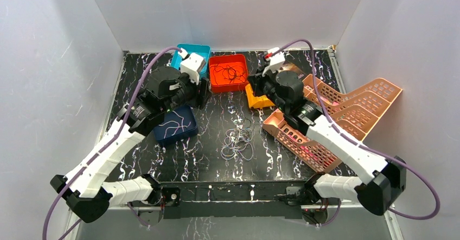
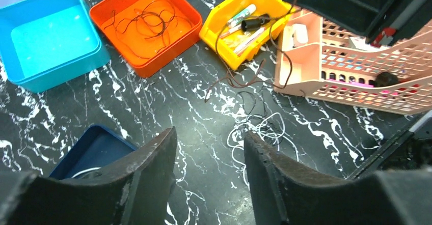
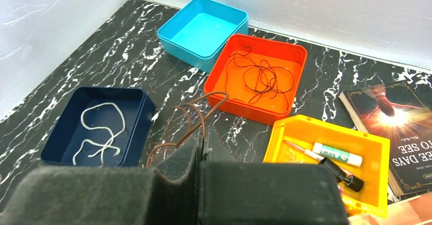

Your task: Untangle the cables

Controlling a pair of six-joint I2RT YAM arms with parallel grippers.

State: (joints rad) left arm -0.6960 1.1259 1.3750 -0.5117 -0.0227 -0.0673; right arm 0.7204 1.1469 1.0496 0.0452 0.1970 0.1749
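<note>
Grip check: my right fingers [image 3: 203, 142] clamped on brown cable [image 3: 203, 120], which hangs clear of the cable tangle [image 2: 261, 128] on surface [image 2: 168, 97] ahead of my left fingers [image 2: 164, 151], half open, empty.

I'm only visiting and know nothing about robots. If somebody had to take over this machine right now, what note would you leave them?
The left gripper is open and empty, beside the dark blue tray.
The right gripper is shut on a brown cable that hangs above the table.
Done: a white cable lies in the dark blue tray, and dark cables lie in the orange tray. The teal tray has no cable in it.
Left: put the brown cable down somewhere, then pull apart the tangle of pale and dark cables in the middle of the table.
</note>
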